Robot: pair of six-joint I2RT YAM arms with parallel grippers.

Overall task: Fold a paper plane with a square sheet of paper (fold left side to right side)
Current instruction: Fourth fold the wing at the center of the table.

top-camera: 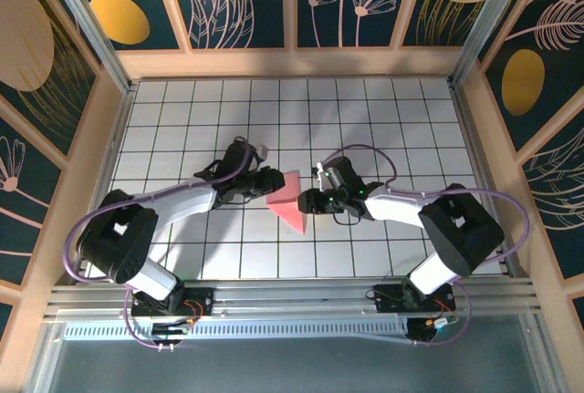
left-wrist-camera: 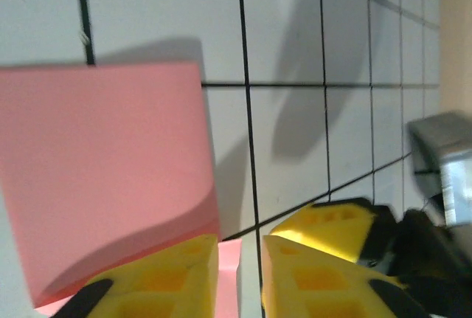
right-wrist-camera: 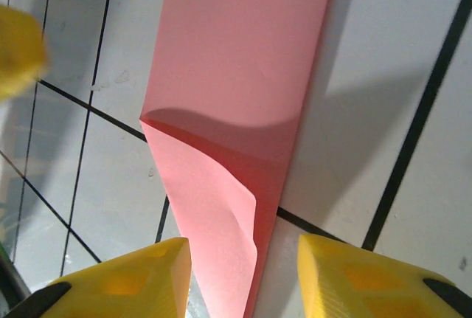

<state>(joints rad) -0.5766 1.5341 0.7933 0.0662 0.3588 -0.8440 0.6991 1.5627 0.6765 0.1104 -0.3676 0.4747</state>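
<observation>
Square sheet of paper (right-wrist-camera: 236, 74) — ends in frame

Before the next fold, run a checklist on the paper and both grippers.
1. Paper lies on the table, near its middle: ok.
2. Right gripper open: ok, jaws stand either side of the paper's narrow end without pinching it.
3. Left gripper open: ok, jaws slightly apart, with nothing in the gap.
4. Layers lying flat: not ok, a loose flap curls up near the narrow end.
5. Crease pressed sharp: cannot tell.
</observation>
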